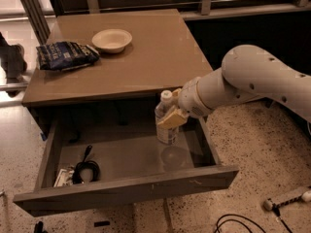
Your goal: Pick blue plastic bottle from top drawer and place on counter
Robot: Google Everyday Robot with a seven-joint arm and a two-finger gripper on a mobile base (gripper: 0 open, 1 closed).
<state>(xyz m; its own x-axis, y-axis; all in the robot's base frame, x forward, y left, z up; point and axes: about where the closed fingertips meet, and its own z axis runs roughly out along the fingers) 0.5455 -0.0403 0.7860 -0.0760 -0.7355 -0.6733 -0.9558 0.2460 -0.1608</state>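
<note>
The blue plastic bottle (pixel 166 120) is a small clear bottle with a white cap, upright and lifted above the floor of the open top drawer (pixel 126 191), at its right side. My gripper (pixel 171 116) reaches in from the right on a white arm and is shut on the bottle's middle. The bottle's cap is level with the front edge of the tan counter (pixel 146 57), just in front of it.
A pale bowl (pixel 112 40) and a dark blue snack bag (pixel 65 55) lie on the counter's back left. A black coiled cable (pixel 85 170) and a small packet lie in the drawer's left front corner. Cables and a tool lie on the speckled floor at right.
</note>
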